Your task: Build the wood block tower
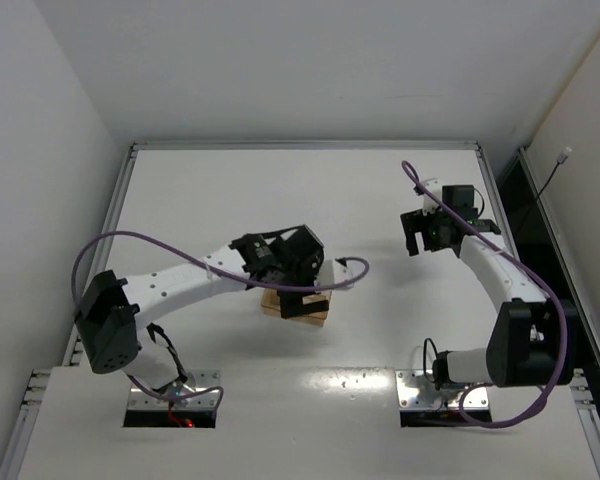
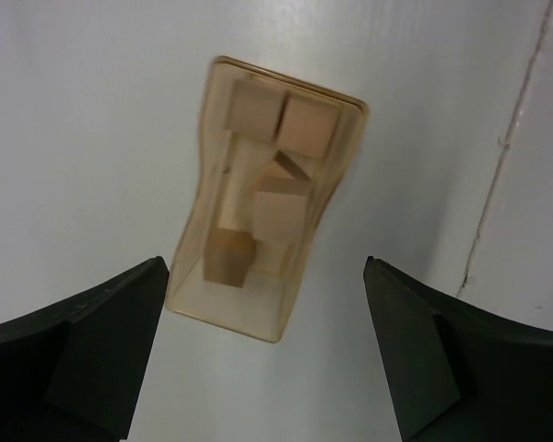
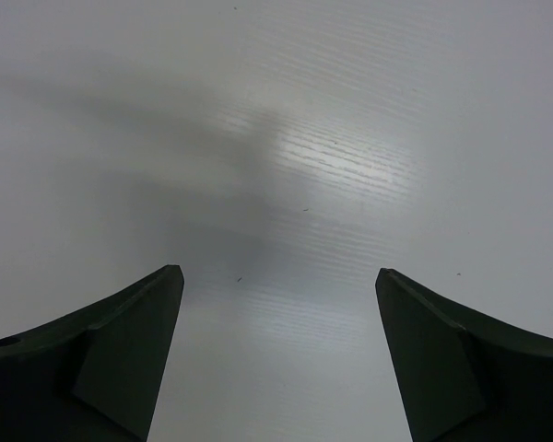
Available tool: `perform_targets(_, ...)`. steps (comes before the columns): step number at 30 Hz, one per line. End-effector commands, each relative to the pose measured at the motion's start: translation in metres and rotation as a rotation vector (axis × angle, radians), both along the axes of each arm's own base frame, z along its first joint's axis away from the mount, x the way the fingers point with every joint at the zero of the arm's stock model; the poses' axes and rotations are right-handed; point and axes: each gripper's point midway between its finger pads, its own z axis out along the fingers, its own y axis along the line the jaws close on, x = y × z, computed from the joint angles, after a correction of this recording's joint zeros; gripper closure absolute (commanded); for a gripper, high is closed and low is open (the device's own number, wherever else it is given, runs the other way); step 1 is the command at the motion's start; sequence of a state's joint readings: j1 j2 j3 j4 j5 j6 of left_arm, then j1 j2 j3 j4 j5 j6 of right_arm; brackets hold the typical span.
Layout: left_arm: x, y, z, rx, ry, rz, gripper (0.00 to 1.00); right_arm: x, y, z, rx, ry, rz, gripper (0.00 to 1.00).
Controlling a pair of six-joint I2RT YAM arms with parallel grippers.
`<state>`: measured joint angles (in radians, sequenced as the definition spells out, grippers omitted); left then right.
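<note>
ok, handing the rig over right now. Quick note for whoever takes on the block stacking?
Left pincer: open, empty, hovering above the open tan box.
Right pincer: open, empty, over bare table, off to the right of the box.
Wood blocks: those that show lie jumbled inside the box; the exact count is hard to read.
Done: nothing stacked yet.
Left: get the blocks out of the box, then stack them one cube wide on the table.
</note>
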<state>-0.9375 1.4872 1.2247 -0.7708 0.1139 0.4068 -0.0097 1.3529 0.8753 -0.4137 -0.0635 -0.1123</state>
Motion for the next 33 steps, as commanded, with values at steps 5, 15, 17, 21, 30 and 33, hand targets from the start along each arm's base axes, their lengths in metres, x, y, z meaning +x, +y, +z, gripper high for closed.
perform_targets(5,-0.013,0.011,-0.036,0.132,-0.083,-0.039,0.16,0.013,0.006,0.012,0.014,-0.035,0.030,0.18)
perform_targets(15,-0.006,0.033,-0.063,0.185,-0.161,-0.007,0.18,0.011,0.006,0.008,0.014,-0.017,0.030,0.18)
perform_targets(17,-0.008,0.033,-0.067,0.184,-0.151,-0.012,0.21,0.014,0.006,0.009,0.014,-0.018,0.030,0.18)
perform_targets(21,-0.016,0.035,-0.080,0.189,-0.119,-0.039,0.35,0.012,0.006,0.005,0.015,0.002,0.030,0.19)
perform_targets(30,-0.022,0.032,-0.095,0.186,-0.075,-0.037,0.81,0.011,0.001,-0.005,0.008,0.031,0.015,0.19)
perform_targets(33,-0.020,0.029,-0.096,0.160,-0.058,-0.002,0.98,0.011,0.001,-0.008,0.003,0.039,0.022,0.20)
